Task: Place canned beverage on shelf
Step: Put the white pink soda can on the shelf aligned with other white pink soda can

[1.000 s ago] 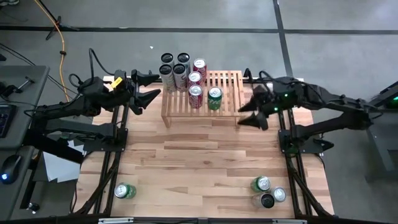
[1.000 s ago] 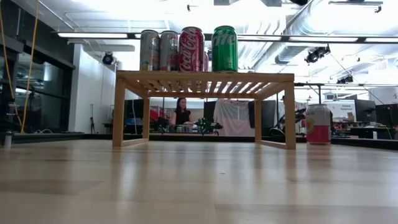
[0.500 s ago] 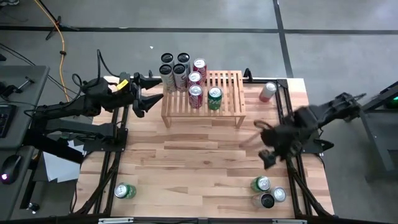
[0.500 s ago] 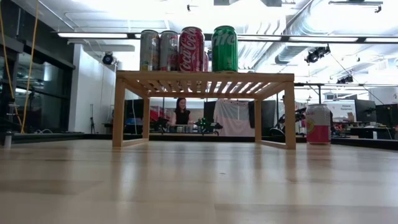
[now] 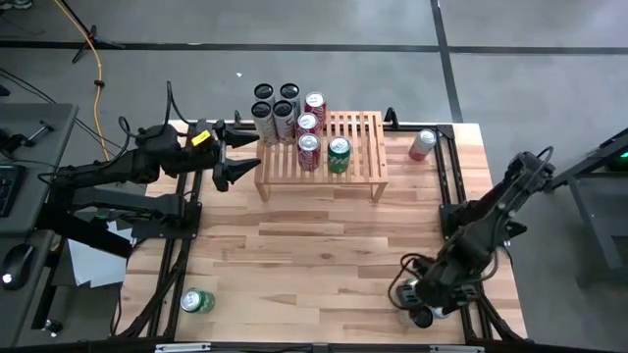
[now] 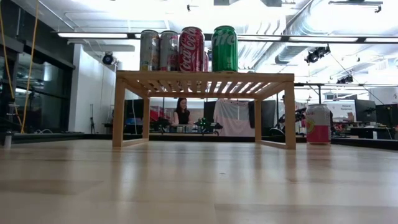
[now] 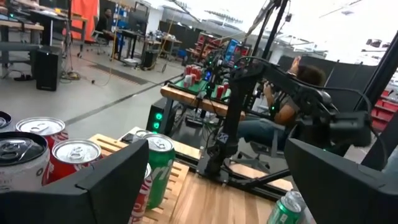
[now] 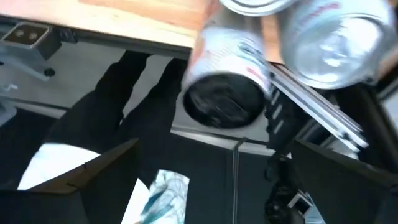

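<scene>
The light-wood shelf (image 5: 319,157) stands at the table's far middle and shows side-on in the low view (image 6: 205,78). On its slats stand several cans, among them red ones (image 5: 308,147) and a green one (image 5: 340,149). A pink can (image 5: 422,144) stands on the table right of the shelf. My left gripper (image 5: 238,160) is open and empty beside the shelf's left end. My right gripper (image 5: 417,294) is open, above a cluster of cans at the near right corner. Its wrist view shows a dark-topped can (image 8: 224,93) and a silver-topped can (image 8: 329,37) ahead between the fingers.
More cans stand on the shelf's left end. A green can (image 5: 196,300) stands near the table's near left corner. Bare wood lies between the shelf and the near edge. A person sits in the room beyond the table (image 6: 182,112).
My right gripper has swung from beside the shelf's right end toward the table's near right corner and tipped down over the cluster of cans there. The pink can stays standing right of the shelf. My left gripper has edged toward the shelf's left end.
</scene>
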Robot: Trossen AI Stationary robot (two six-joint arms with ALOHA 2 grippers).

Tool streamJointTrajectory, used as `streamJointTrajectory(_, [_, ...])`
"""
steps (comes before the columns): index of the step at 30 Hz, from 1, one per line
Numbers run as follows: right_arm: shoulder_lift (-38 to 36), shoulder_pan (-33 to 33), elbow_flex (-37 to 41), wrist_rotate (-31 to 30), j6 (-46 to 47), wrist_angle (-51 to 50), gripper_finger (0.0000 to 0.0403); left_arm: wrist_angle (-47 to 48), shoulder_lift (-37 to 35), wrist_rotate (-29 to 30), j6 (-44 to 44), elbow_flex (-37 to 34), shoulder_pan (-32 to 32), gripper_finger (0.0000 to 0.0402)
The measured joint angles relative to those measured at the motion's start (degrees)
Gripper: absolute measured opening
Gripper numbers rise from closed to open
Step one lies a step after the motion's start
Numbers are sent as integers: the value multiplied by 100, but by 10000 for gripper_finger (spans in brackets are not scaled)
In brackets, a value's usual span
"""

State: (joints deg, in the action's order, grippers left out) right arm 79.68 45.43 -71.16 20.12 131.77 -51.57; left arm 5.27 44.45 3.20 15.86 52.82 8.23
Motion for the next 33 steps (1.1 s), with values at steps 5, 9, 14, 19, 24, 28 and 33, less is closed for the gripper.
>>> streamJointTrajectory(5, [459, -16, 9, 4, 20, 312, 399, 2, 0, 0, -45, 0, 0, 367])
streamJointTrajectory(9, [745, 7, 9, 294, -35, 270, 399, 3, 0, -2, -146, 0, 0, 367])
streamJointTrajectory(14, [965, 39, 9, 343, -121, 70, 399, 3, 0, -2, -151, 0, 0, 367])
streamJointTrajectory(19, [1008, 31, 9, 67, -172, 59, 398, 3, 0, -2, -151, 0, 0, 367])
streamJointTrajectory(24, [1008, -18, 9, -13, -182, 44, 380, 3, 0, -2, -153, 0, 0, 367])
streamJointTrajectory(28, [1008, -18, 9, 137, -201, 44, 334, 3, 0, -2, -153, 0, 0, 367])
streamJointTrajectory(33, [1008, -18, 9, 331, -327, 39, 252, 3, 0, -1, -153, 0, 0, 367])
